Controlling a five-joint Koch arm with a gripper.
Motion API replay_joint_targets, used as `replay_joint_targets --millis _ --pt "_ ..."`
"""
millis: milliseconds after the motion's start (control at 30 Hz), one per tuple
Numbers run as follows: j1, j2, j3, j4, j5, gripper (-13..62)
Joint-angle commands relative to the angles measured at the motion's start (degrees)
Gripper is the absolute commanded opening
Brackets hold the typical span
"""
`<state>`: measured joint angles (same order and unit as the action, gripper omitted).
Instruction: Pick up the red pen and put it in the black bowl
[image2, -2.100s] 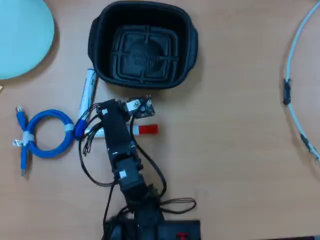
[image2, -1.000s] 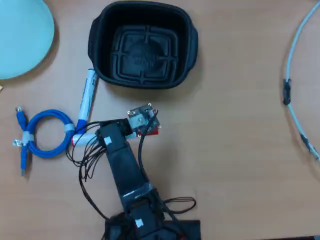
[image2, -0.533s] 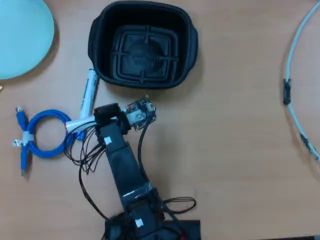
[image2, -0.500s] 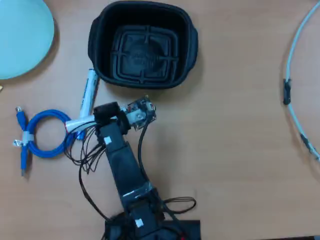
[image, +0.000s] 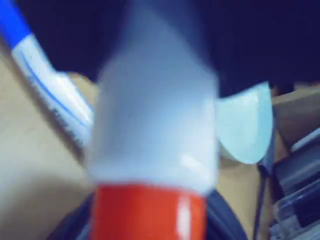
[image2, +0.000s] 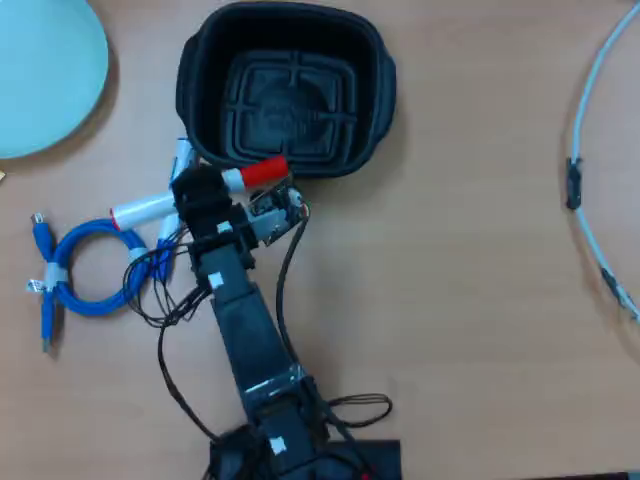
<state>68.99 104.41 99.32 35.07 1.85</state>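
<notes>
One black bowl (image2: 285, 95) is sitting empty on the wooden table (image2: 460, 300), beside one pale blue plate (image2: 45, 70). One coiled blue cable (image2: 90, 268) is lying left of the arm. The gripper (image2: 205, 192) is clamping the red pen (image2: 195, 194) mid-barrel, its red cap overlapping the bowl's near rim. One blue-capped marker (image2: 175, 200) is lying partly beneath them.

Two pens counted: one red pen (image2: 195, 194), one blue pen (image2: 176, 172) partly hidden under arm. One black bowl (image2: 285, 36). One pale blue plate (image2: 45, 70) seen at upper left of overhead view. One coiled blue cable (image2: 80, 270). One light blue cable (image2: 590, 150) noted at right edge. One arm (image2: 245, 330).
</notes>
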Motion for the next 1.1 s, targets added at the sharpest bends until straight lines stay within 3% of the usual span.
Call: replay_joint_targets --millis 0,200,633,1067 --pt "0.0 1.8 -12.9 -11.9 -1.3 -6.5" --pt "0.1 0.5 -15.1 -16.3 -0.7 -6.5" --pt "2.1 -15.7 -30.9 -15.5 0.4 -6.5" --pt "2.2 -17.0 -38.6 9.8 0.4 -6.5"
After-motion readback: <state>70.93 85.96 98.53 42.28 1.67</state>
